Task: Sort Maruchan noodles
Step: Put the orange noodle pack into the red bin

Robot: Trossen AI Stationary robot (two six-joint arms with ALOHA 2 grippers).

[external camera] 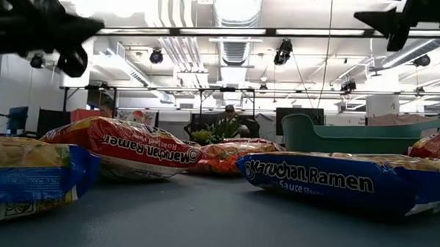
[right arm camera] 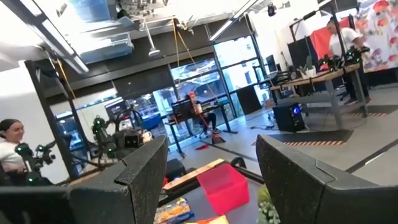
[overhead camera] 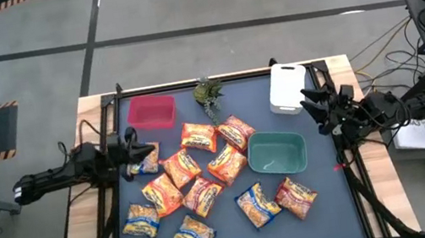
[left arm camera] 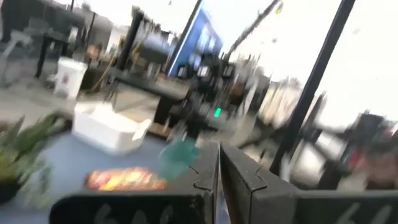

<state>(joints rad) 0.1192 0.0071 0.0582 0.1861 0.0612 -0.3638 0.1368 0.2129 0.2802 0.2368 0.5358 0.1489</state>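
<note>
My left gripper (overhead camera: 134,151) hangs above the left edge of the dark mat (overhead camera: 331,220), its fingers (left arm camera: 239,180) pressed together and holding nothing. Just beside its tip lies a yellow-and-blue noodle packet (overhead camera: 148,158), and past that the rest of the noodle packets (overhead camera: 204,176) spread across the middle of the mat, orange, red and yellow-and-blue mixed, some overlapping. A red bin (overhead camera: 151,112) sits just beyond this gripper toward the far edge. My right gripper (overhead camera: 315,105) waits over the right edge, fingers (right arm camera: 301,177) spread wide and empty. Just ahead of it stands a white bin (overhead camera: 286,88); a green bin (overhead camera: 277,153) sits between it and the packets. A small plant (overhead camera: 209,94) stands between the red and white bins.
</note>
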